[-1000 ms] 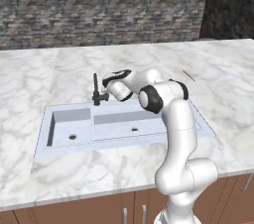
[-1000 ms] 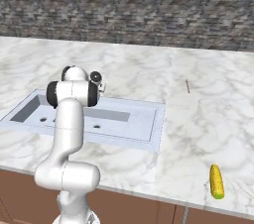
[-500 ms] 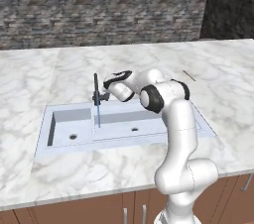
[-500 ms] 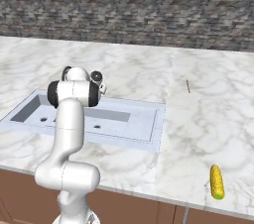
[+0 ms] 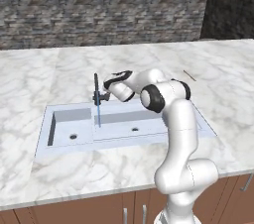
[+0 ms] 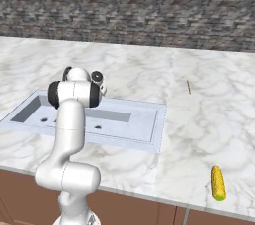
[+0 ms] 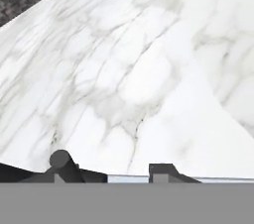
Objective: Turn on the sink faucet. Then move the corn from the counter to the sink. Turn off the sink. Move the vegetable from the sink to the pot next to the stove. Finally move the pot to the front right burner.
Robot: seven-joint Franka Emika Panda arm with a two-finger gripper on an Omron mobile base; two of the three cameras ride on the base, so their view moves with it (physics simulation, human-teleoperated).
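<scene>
The black sink faucet [image 5: 95,85] stands at the back rim of the sink [image 5: 149,128], and a thin blue stream of water [image 5: 98,114] falls from it into the basin. My gripper [image 5: 106,89] is right beside the faucet on its right, at lever height. In the hand view the gripper [image 7: 128,174] shows a gap between its dark tips, with nothing in it. A round black knob, the lever's end [image 7: 60,159], sits just left of the gap. The yellow corn [image 6: 217,182] lies on the counter [image 6: 199,134] near the front edge, far right of the sink.
A thin dark stick [image 6: 189,86] lies on the counter behind and right of the sink. A grey stone wall [image 5: 99,5] backs the counter. Wooden cabinet fronts [image 5: 74,213] run below the front edge.
Water began running from the faucet between one second ago and half a second ago, and it still runs. The arm has hardly moved.
</scene>
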